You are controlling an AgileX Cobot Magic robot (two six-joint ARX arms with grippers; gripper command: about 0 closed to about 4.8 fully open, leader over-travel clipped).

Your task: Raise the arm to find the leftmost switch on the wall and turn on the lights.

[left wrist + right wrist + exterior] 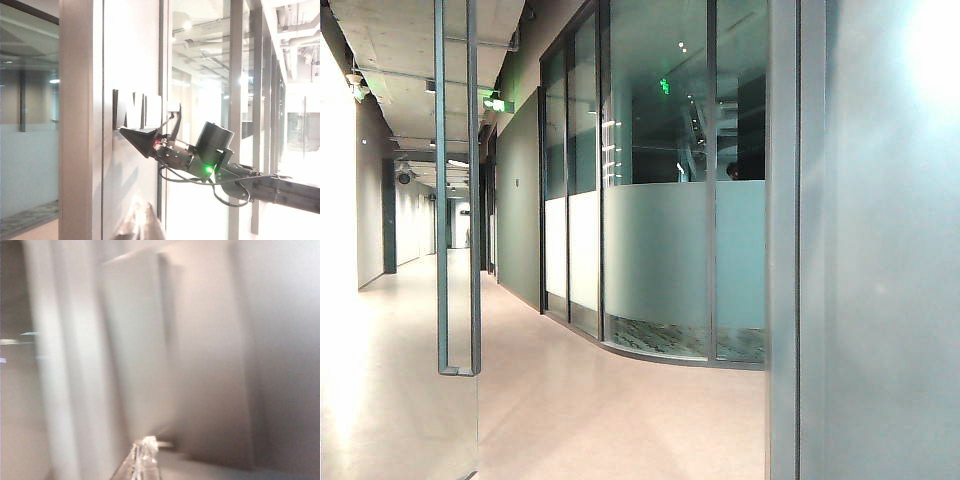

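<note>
Right gripper (131, 134): dark, pointed two-finger tool on a black arm with a green status light, seen from the left wrist view. Tip is at the wall, at the lower edge of the switch plates. Fingers look drawn together to a single point, holding nothing.

Right gripper, own camera: only a pale fingertip (145, 455) shows; picture is blurred, so no jaw detail there.

Left gripper (137, 225): only pale, blurred finger ends at the frame edge, away from the wall plates. Fully closed, holding nothing.

Switches (142, 111): row of white rectangular wall switch plates on the white wall panel (127, 60), beside a grey metal frame post (80, 120). Leftmost plate sits nearest that post; the tip appears under it, but contact cannot be confirmed.

Exterior view: corridor, frosted glass partition (680, 260), glass door with a long metal pull handle (458, 190). Neither arm nor switches visible.

Risk 1: tip lands on the neighbouring plate, wrong light circuit. Cause: plates sit edge to edge, and the close-up camera is blurred.

Risk 2: tip slides off the rocker edge without toggling. Cause: narrow point, oblique approach.

Risk 3: loose black cable (220, 192) snags. Cause: it hangs free under the wrist.

Writing: green illuminated sign (498, 103) at ceiling, illegible. No brand or label readable on the plates.
</note>
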